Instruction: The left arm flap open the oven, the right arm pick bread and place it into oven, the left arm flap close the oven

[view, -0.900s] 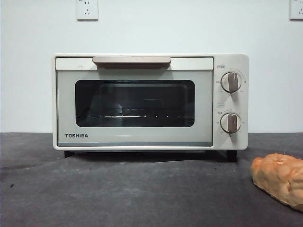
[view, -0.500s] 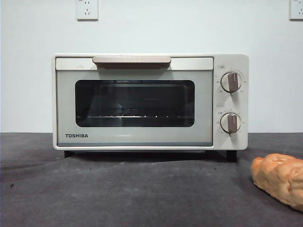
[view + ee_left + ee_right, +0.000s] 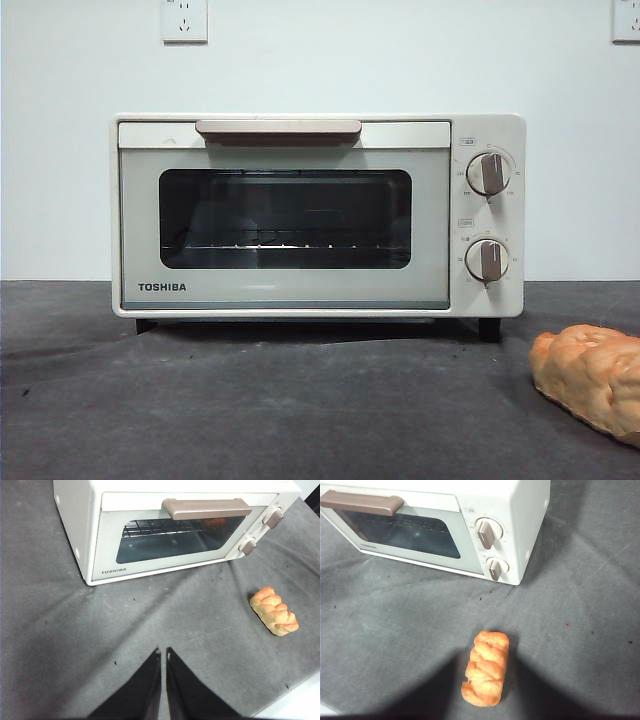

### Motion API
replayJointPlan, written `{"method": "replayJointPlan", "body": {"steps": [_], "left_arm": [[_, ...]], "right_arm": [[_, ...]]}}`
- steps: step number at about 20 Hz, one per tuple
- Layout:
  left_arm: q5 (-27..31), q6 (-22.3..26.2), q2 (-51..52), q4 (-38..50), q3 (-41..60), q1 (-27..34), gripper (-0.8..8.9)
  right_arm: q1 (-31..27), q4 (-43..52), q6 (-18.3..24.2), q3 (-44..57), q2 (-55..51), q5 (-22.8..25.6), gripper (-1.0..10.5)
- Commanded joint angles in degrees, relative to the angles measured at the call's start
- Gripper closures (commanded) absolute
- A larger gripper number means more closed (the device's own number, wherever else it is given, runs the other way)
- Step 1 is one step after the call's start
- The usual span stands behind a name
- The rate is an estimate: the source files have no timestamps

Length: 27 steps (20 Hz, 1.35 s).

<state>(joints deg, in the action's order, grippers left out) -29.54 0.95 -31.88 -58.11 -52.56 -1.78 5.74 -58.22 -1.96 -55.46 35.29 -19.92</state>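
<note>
My left claw (image 3: 162, 652) hangs above the bench (image 3: 60, 630), well short of the oven's door side, gripping nothing. Its two black jaws are pressed nearly together, with only a hairline slit between the tips. My right claw shows in its own wrist view only as a dark blur over the cloth either side of the bread; it is open, though I cannot tell how far, and gripping nothing.

The oven (image 3: 318, 215) stands upright on the dark grey bench cloth, its back towards the white wall (image 3: 400, 60). Door fully closed, flush with the body. The tan bar handle (image 3: 278, 128) runs along the top edge of the door. Through the dark window the wire rack (image 3: 285, 245) is visible. Two round knobs (image 3: 487, 173) sit one above the other on the oven's control panel, beside the door.

The bread (image 3: 486, 668) lies flat on the cloth, in front of the oven on its knob side, well apart from it, untouched by either claw. Two wall sockets (image 3: 184, 20) are mounted above the oven.
</note>
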Motion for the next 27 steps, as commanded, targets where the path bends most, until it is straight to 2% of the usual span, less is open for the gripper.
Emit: {"method": "replayJointPlan", "body": {"steps": [1, 5, 10, 18, 22, 27], "left_arm": [[-0.2, 1.0, -0.2, 0.5, -1.1, -0.1, 7.96], [-0.2, 1.0, -0.3, 0.5, -1.1, -0.1, 7.97], [-0.2, 1.0, -0.3, 0.5, -1.1, -0.1, 7.96], [-0.2, 1.0, -0.3, 0.6, -1.1, -0.1, 7.97], [-0.2, 1.0, -0.3, 0.7, -1.1, -0.1, 7.96], [-0.2, 1.0, -0.3, 0.7, -1.1, -0.1, 7.96]], "right_arm": [[0.2, 0.3, -1.1, -1.1, 0.2, -0.2, 5.2], [0.3, -0.4, -2.2, -1.1, 0.3, -0.3, 5.2], [3.5, -1.6, -4.1, 0.4, 2.5, -0.4, 5.2], [9.7, 12.7, -13.5, 19.1, 2.8, -0.4, 5.2], [15.8, 20.2, -18.3, 25.2, 5.8, 5.2, 5.2], [23.6, 26.2, -18.7, 25.3, 14.8, 16.8, 5.2]]}}
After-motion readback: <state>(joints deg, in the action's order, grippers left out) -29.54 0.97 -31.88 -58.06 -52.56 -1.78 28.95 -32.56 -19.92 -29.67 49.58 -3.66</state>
